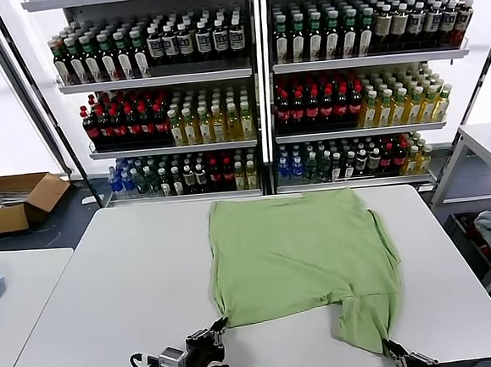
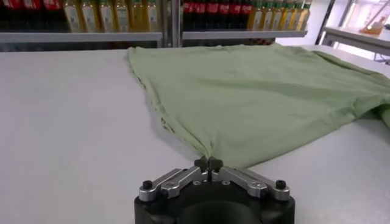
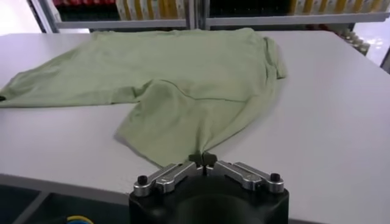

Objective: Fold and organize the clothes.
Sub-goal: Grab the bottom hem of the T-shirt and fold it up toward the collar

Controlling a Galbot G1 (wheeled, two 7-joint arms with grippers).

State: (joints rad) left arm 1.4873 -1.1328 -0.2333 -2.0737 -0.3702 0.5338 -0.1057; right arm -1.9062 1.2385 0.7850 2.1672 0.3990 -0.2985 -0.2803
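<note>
Both grippers, left and right, pinch the green shirt's near corners, ready to lift it and fold it away across the table.

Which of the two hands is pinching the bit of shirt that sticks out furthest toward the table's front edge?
The right hand. It pinches the flap of the green shirt drawn out to the table's front edge; the left hand grips a corner farther back.

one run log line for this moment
left gripper: shut on shirt near corner | right gripper: shut on shirt near corner | shirt: flat on table
</note>
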